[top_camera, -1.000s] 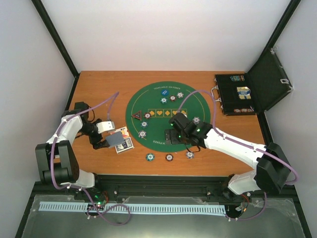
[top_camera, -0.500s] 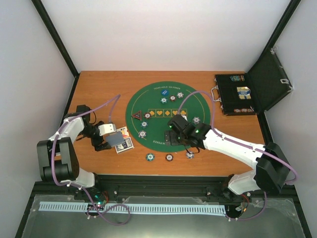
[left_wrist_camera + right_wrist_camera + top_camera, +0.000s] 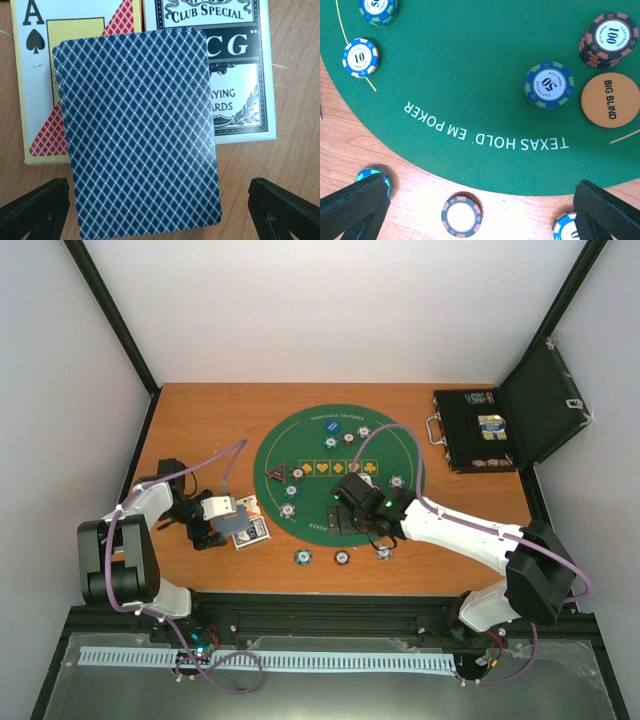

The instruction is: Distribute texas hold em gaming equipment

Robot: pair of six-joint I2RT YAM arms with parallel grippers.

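At the left of the wooden worktop (image 3: pixel 190 430), the left hand (image 3: pixel 160 212) hangs over a deck of playing cards (image 3: pixel 137 130), which is face down and shows a blue and white diamond lattice. The hand is released. Its two black fingers (image 3: pixel 35 210) are spread wide to either side of the deck and touch neither edge. The deck lies slantwise across two boxes side by side. The yellow and red box (image 3: pixel 35 75) bears an "A" and a spade. The white box (image 3: pixel 240 65) is printed "CLUB SPECIAL", with its lower wording partly covered.

The right hand (image 3: pixel 480 205) is also released and grips nothing, over the near edge of the round green mat (image 3: pixel 470 60). White letters there read "TEXAS HOLD 'EM POKER", upside down in the wrist view. On the mat lie a blue and white chip (image 3: pixel 360 57) marked "10", a blue stack (image 3: pixel 549 85) topped "50", and a reddish stack (image 3: pixel 609 40) marked "100" and "LAS VEGAS". Just beside the reddish stack is an orange disc (image 3: pixel 610 100) reading "BIG BLIND". Three more chips (image 3: pixel 342 558) sit on bare wood just off the mat's near edge. A dark triangle marker (image 3: pixel 277 473) lies at the mat's left side. A black case (image 3: pixel 480 430) stands open at the far right.
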